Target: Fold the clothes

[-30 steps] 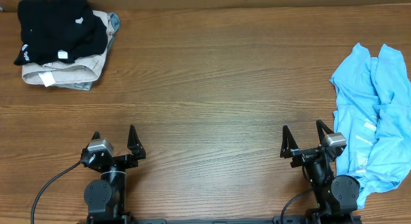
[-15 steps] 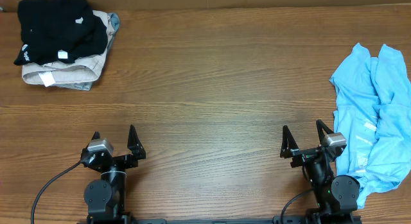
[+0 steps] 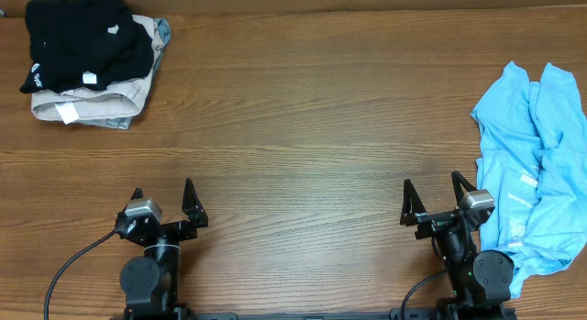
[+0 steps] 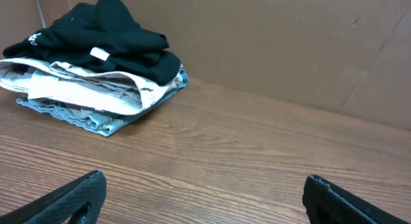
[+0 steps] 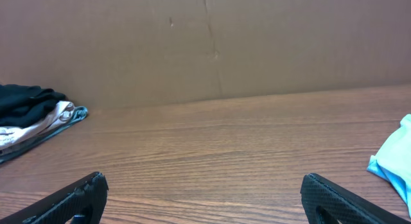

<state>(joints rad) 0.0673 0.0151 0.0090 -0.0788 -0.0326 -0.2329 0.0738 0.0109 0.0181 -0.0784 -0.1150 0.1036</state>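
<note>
3-garment stack, 1 loose blue garment; L end effector, R end effector both apart.

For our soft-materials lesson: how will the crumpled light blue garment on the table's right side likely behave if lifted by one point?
Probably floppy: the light blue garment lies in loose folds, so it should drape rather than hold shape. It looks thin, so likely light for its size. Pushed along the table, it would probably bunch up rather than slide.
</note>
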